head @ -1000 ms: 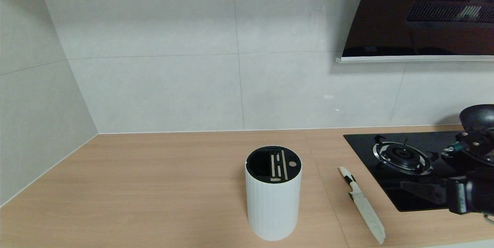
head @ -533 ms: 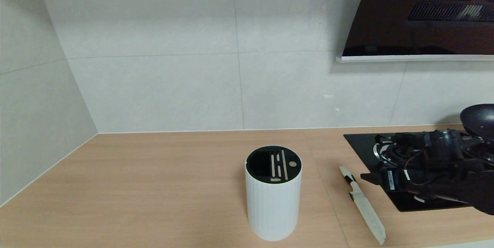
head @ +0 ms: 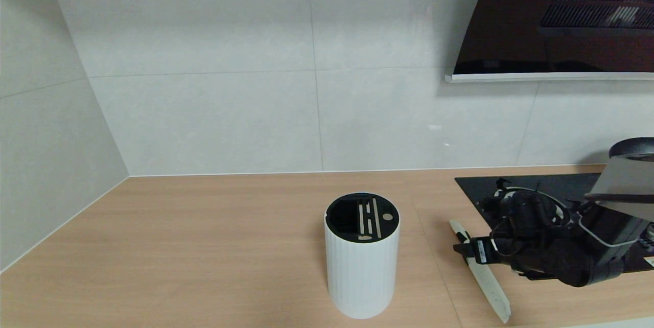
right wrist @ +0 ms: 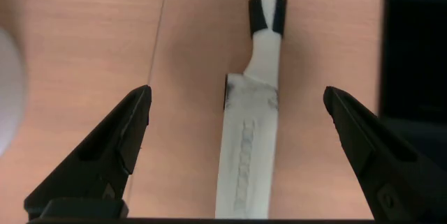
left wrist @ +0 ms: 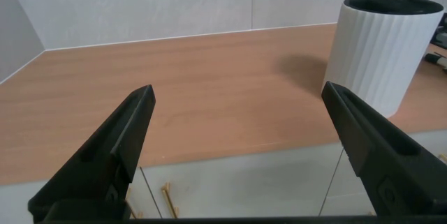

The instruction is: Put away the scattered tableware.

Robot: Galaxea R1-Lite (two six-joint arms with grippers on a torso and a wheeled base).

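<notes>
knife (right wrist: 253,112) | right wrist view: below spread right fingers (right wrist: 112,161) | left fingers (left wrist: 112,154) spread

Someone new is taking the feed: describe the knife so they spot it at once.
Find the black stove at the right of the wooden counter. Between it and the white ribbed holder, the knife lies flat. It is the only long pale thing, with a black band on its handle.

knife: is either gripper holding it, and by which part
Nothing is held. The right gripper hangs open over the knife; the left gripper is open too.
</notes>
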